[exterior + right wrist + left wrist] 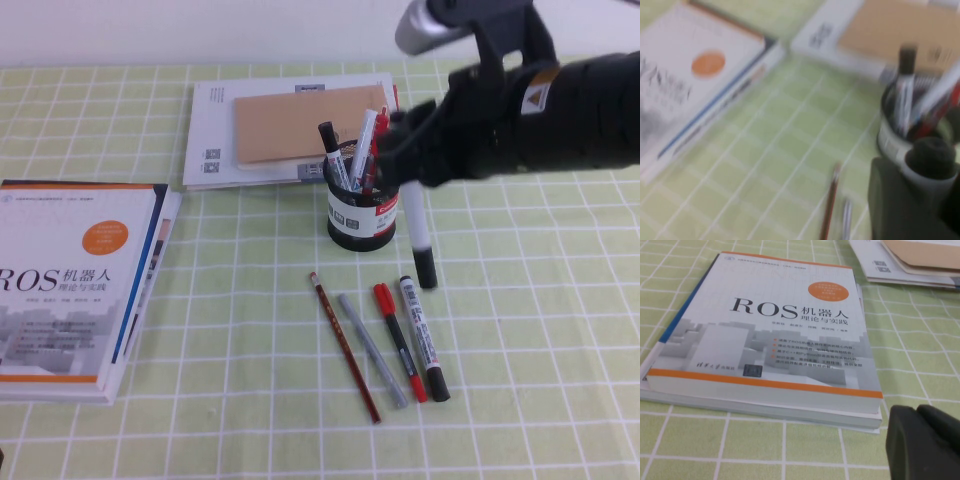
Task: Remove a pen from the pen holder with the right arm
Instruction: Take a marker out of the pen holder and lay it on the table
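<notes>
While the left claw (922, 442) sits low in the lower right of its wrist view, beside the ROS textbook (775, 335), its state impossible to tell, the right claw (408, 165) at the high view's upper right is clenched on a white marker (414, 222). The marker hangs cap-down just right of the black pen holder (358, 218), at centre frame. Below them a pencil (345, 345) and three pens (400, 345) lie on the worktop (540, 350).

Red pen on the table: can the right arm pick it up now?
Probably not yet: the right gripper, beside the pen holder, holds a marker, though nothing covers the red pen. The left gripper sits by the book.
</notes>
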Controlling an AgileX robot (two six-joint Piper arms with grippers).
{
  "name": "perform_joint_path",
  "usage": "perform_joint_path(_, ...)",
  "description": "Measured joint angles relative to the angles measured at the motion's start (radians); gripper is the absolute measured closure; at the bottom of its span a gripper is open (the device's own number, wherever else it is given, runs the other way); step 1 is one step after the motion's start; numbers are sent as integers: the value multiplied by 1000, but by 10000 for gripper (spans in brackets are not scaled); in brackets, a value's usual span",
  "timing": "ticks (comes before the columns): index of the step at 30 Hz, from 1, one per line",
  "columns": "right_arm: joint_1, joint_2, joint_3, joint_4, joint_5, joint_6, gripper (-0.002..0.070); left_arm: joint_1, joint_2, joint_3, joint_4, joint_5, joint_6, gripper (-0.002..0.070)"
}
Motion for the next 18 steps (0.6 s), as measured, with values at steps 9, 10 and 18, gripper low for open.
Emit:
perform_joint_path(9,8,106,0,145,186,32,558,0,0,0,0,0,0,683)
perform_joint_path(10,16,130,0,156,190,32,558,0,0,0,0,0,0,683)
perform_joint_path(18,66,318,-79,183,246,32,558,0,0,0,0,0,0,683)
